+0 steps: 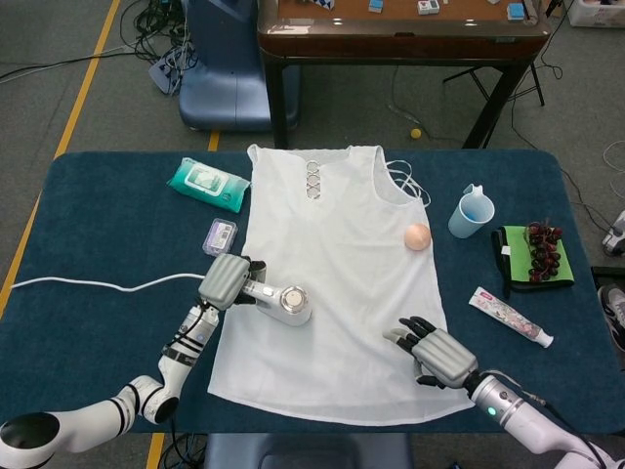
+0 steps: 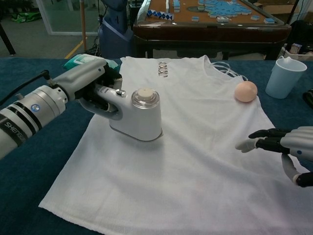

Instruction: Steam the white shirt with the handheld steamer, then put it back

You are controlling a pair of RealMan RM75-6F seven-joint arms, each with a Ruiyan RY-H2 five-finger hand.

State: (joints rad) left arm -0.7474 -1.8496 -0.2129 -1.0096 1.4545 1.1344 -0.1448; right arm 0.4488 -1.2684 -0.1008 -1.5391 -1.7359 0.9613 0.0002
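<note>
White steamer upright on flat shirt.

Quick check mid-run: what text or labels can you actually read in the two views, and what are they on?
"SHENG": partial lettering on the left forearm, cut off, chest view.
Wet wipes pack: label print too small to read.
Tube: print blurred, unreadable.
Small packet: unreadable.
Steamer: no text visible.
</note>
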